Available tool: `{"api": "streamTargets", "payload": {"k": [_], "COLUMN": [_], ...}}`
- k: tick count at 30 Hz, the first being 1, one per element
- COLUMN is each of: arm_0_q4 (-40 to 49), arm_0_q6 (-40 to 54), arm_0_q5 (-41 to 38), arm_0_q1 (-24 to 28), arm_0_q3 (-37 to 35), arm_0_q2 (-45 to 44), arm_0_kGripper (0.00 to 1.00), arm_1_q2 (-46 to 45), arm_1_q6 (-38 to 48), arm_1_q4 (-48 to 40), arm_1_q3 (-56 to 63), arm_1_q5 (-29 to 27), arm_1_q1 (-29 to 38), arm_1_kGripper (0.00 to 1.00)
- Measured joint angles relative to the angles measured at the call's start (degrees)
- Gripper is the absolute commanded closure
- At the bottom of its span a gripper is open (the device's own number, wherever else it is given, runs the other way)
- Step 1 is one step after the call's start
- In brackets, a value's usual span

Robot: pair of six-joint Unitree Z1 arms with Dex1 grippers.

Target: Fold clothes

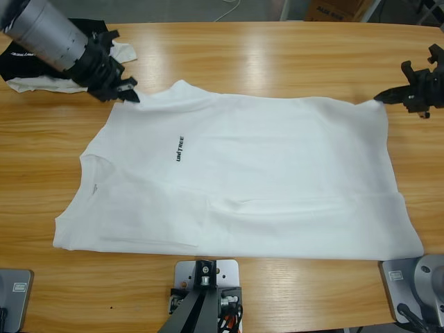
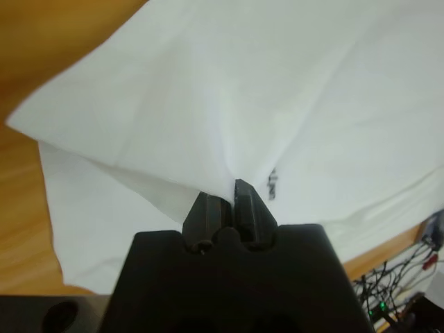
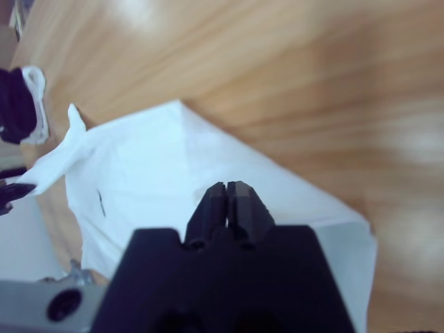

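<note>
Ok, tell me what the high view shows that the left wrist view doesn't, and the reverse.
Only the high view: the whole T-shirt spread flat, the right claw at its far corner, and a black garment with a white garment behind the left arm. Only the left wrist view: the left claw shut on a bunched fold, and cables off the table edge. Both: the shirt's chest print and the table.

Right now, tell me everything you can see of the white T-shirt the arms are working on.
The white T-shirt looks like thin cotton and lies spread flat on the wooden table, its neck end toward the picture's left. A small dark UNITREE print marks the chest. The left gripper is shut on cloth at its upper left corner, the right gripper shut on its upper right corner, both corners slightly lifted. Soft creases run across its lower half.
</note>
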Motion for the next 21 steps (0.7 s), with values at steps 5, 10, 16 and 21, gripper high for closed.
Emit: {"api": "streamTargets", "payload": {"k": [5, 10, 16, 21], "arm_0_q4": [-0.9, -1.1, -1.1, -1.1], "arm_0_q6": [0.0, -0.2, -1.3, -1.5], "arm_0_q5": [-1.7, -4.0, -4.8, -5.1], "arm_0_q1": [-0.3, -0.8, -2.2, -2.5], "arm_0_q3": [7.8, 12.8, 17.0, 20.5], "arm_0_q2": [-3.2, -6.6, -10.9, -14.8], "arm_0_kGripper": [1.0, 1.0, 1.0, 1.0], "arm_1_q2": [-2.4, -3.0, -3.2, -3.1], "arm_1_q6": [1.3, 6.0, 7.1, 6.1], "arm_1_q4": [9.9, 22.0, 28.8, 33.3], "arm_1_q3": [0.2, -2.1, -2.3, -5.1], "arm_1_q5": [-2.9, -7.5, -12.7, -19.7], "arm_1_q1": [1.6, 2.3, 2.3, 2.3], "arm_1_kGripper": [1.0, 1.0, 1.0, 1.0]}}
